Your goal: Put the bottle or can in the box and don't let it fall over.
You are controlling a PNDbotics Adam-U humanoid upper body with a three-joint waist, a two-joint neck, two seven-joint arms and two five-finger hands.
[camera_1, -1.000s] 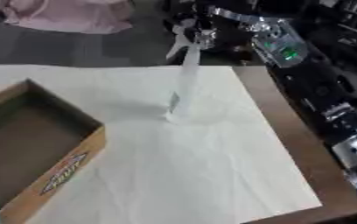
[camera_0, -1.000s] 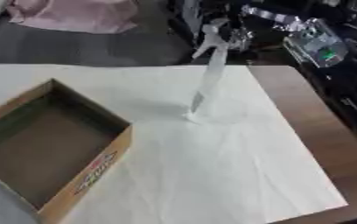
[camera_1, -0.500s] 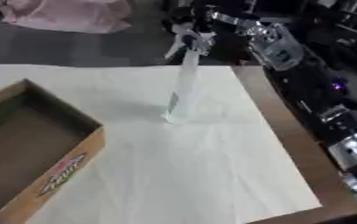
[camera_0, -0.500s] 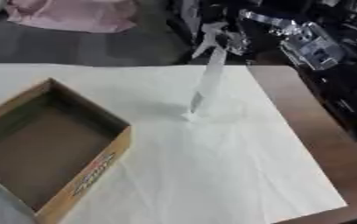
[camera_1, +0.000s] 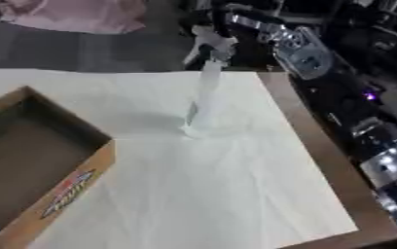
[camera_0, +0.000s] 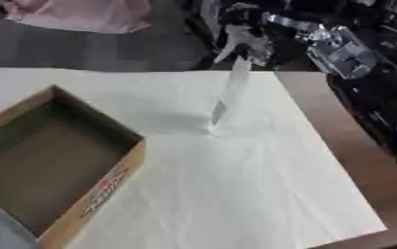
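The table (camera_0: 321,121) is brown wood, and a white cloth (camera_0: 236,185) covers most of it, leaving a bare strip along my right side. On my left sits a cardboard box (camera_0: 108,187), open at the top, set askew, with a printed label on the side wall facing me. Its inside is brown and holds nothing I can see.

My right arm (camera_1: 296,48) comes in from the upper right, black with a silver joint, reaching across the far edge of the table. My right hand (camera_0: 246,41) is at the top of a tall, slim, pale bottle (camera_0: 227,97); my fingers look curled around its upper end, though the blur keeps me from seeing each finger. The bottle leans, its top tilted away toward the far right and its base on the cloth, well apart from the box. A soft shadow lies around its foot.

The right eye view shows more of my forearm down the right edge, with silver parts and a small purple light (camera_1: 370,97); the left eye view cuts that off.
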